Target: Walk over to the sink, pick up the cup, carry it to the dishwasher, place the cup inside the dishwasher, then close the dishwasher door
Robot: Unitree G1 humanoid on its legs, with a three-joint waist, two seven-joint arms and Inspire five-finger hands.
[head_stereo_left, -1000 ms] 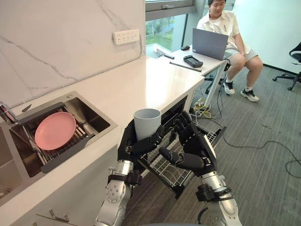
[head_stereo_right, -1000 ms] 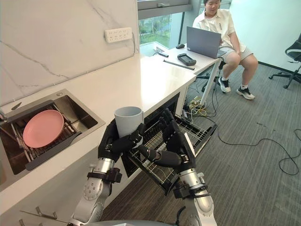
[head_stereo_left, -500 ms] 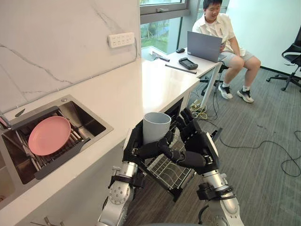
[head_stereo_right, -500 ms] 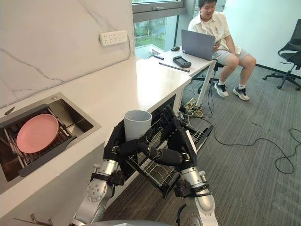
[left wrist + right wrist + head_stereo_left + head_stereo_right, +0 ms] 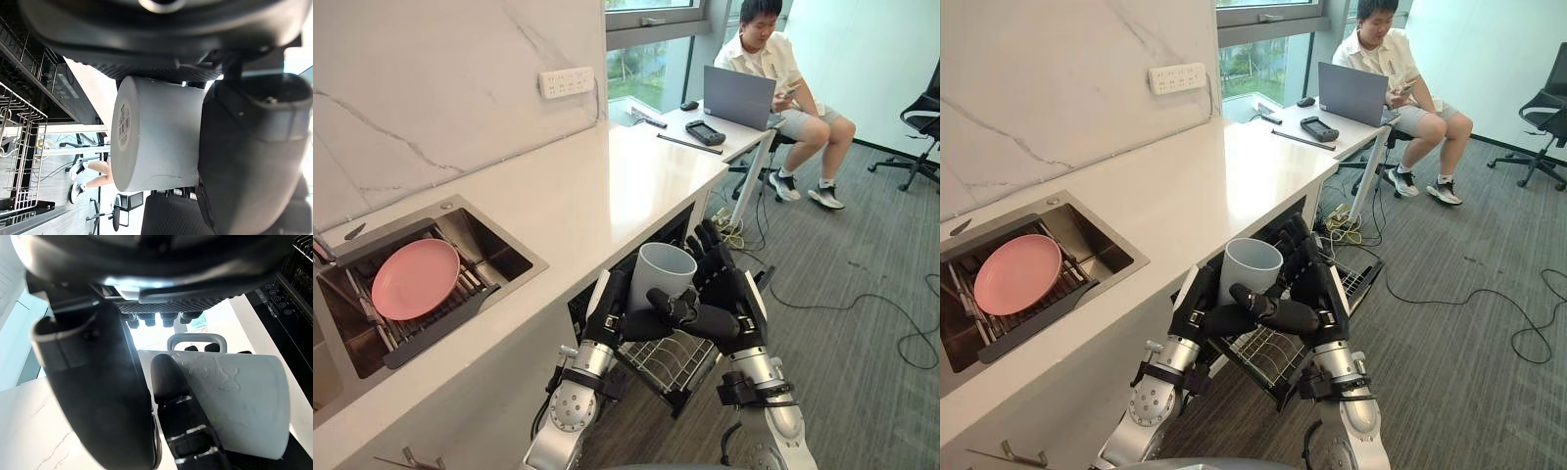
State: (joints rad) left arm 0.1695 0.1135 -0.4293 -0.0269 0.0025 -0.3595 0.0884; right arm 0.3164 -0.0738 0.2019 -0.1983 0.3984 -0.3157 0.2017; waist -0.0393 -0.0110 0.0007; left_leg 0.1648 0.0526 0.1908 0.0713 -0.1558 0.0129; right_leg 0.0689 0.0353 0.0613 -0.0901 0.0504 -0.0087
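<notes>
the dishwasher rack (image 5: pixel 673 360), a wire basket, stands drawn out from under the edge of the white worktop (image 5: pixel 607 186), and both arms reach over it. directly above the rack is the pale grey cup (image 5: pixel 661 278), mouth up and tipped a little. the left hand (image 5: pixel 615 315) has its fingers and thumb wrapped round the cup's side. the right hand (image 5: pixel 732 302) lies against the cup's other side, fingers loosely spread behind it and thumb stretched toward the left hand, so it is wide rather than clamped. the cup hides part of the rack's back.

left of the rack, set into the worktop, is the steel sink (image 5: pixel 505 226); a round pink plate (image 5: pixel 415 278) lies in it on a dark drainer. on the marble wall above the worktop is a white socket strip (image 5: pixel 566 81).

beyond the rack, at the worktop's far end, a person (image 5: pixel 771 61) sits at a grey laptop (image 5: pixel 739 95) with a dark handheld device (image 5: pixel 709 131) beside it. right of the rack, black cables (image 5: pixel 862 304) trail over the carpeted floor (image 5: pixel 862 392), and an office chair (image 5: pixel 920 127) stands well apart.
</notes>
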